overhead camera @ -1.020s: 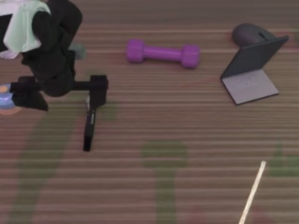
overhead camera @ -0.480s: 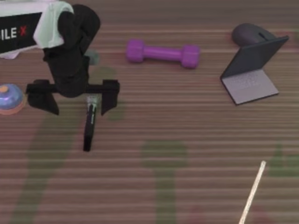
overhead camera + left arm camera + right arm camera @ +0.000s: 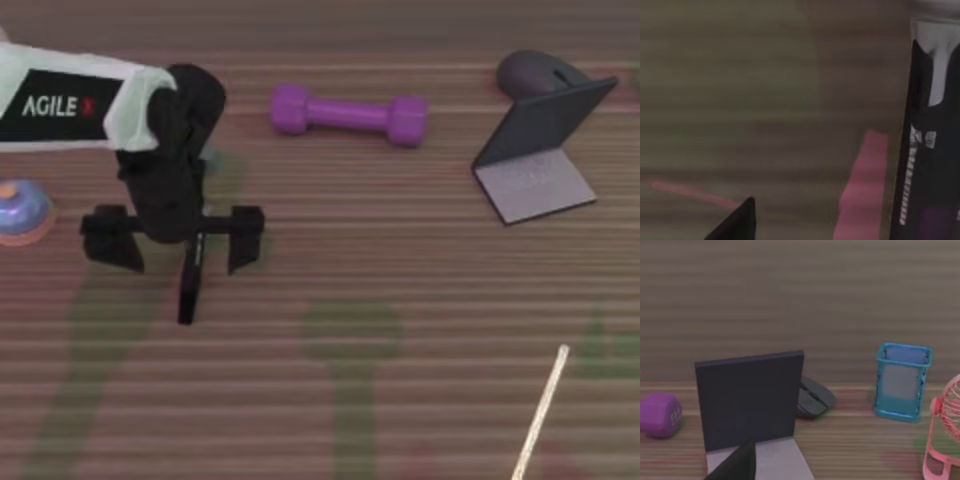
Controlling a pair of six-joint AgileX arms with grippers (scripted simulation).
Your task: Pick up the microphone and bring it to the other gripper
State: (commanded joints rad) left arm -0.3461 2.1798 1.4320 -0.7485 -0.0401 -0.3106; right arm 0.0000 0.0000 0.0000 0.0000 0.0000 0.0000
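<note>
The microphone lies on the table at the left, a slim black stick with its near end pointing to the front edge. Its mesh head is hidden under my left arm. My left gripper hangs over its upper part, open wide, with one finger on each side of the mic and clear of it. The left wrist view shows the mic body close up, with one fingertip well apart from it. My right arm is outside the top view; its wrist view shows one fingertip with nothing held.
A purple dumbbell lies at the back centre. An open laptop and a dark mouse sit at the back right. A thin pale stick lies front right, a small bell far left. A blue holder and pink fan appear in the right wrist view.
My left arm has swung right and toward the front of the table. Its open fingers now straddle the microphone, which has not moved.
</note>
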